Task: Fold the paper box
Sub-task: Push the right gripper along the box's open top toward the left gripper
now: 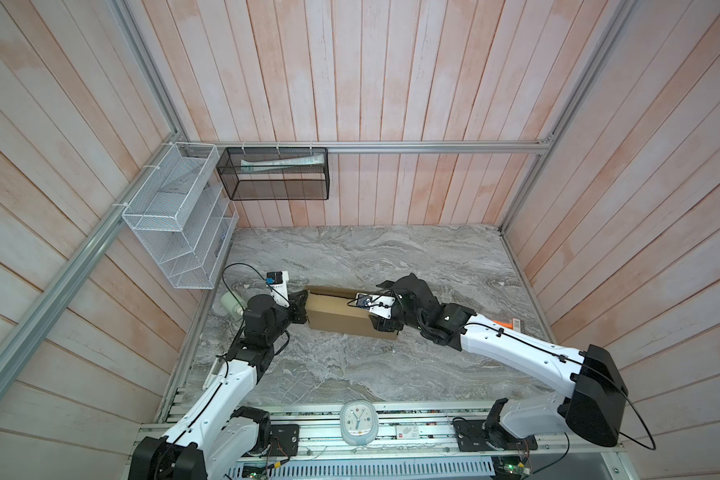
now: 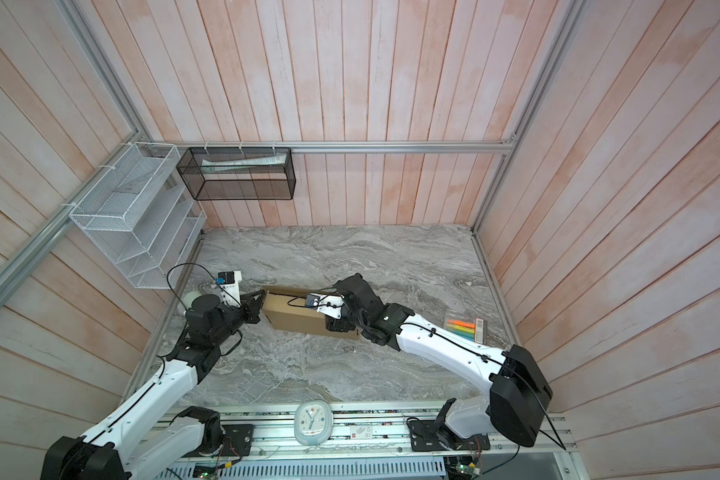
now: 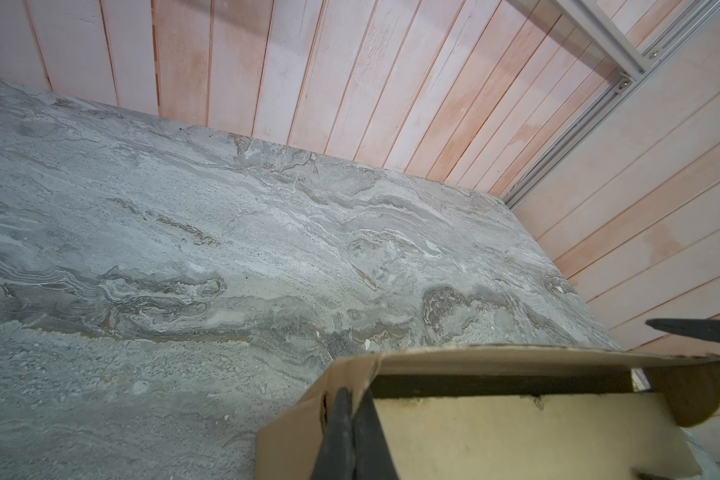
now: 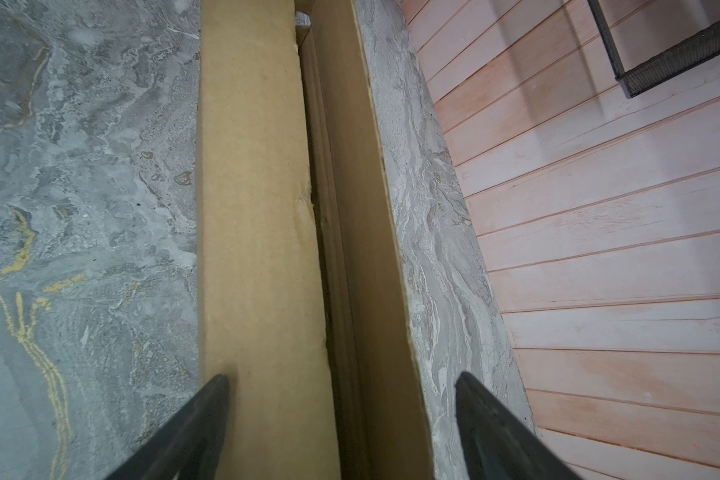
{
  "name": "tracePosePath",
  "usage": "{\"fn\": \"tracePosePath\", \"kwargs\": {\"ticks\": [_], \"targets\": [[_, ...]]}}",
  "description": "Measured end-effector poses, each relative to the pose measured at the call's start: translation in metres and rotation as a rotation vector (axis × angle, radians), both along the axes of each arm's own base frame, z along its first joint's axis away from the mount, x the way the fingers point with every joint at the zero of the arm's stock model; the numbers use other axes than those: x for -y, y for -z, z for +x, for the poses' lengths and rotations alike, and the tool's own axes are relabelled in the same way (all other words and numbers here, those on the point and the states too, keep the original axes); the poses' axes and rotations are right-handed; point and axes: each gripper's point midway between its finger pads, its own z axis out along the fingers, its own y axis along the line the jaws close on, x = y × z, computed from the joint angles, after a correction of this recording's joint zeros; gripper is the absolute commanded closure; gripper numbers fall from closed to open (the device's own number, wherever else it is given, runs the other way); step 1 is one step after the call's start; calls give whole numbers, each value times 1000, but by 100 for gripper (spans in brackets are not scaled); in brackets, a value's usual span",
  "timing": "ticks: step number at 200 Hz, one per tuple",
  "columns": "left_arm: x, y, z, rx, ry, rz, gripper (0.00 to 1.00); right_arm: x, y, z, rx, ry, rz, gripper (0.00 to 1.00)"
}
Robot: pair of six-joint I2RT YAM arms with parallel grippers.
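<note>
- bench (image 1: 371, 374): grey marble look
- paper box (image 1: 341, 313): plain brown, lies lengthwise mid-bench, a bit nearer the left edge, with a dark slit open along its back side
- right gripper (image 4: 341, 376): jaws spread wide, straddling the box's right end
- left gripper (image 3: 353, 395): pinched tight on the box's left end wall
- marker pack (image 2: 464, 326): by the right edge, label's too small to read

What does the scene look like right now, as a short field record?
box: paper box on marble table, top panel not tucked, slot open along far side
left gripper: shut, at box's left end; pinch unclear
right gripper: open, straddling box's right end
clutter: clock in front of the table, marker pack on the table's right side
</note>
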Motion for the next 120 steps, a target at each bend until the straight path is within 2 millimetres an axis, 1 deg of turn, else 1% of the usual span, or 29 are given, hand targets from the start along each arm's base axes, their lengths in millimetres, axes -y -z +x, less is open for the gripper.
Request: {"fn": "tracePosePath", "kwargs": {"ticks": [54, 120], "targets": [[0, 0, 1, 1, 1, 0, 100, -6, 1, -6, -11, -27, 5, 14], [1, 0, 1, 2, 4, 0, 100, -9, 1, -8, -11, -40, 11, 13]]}}
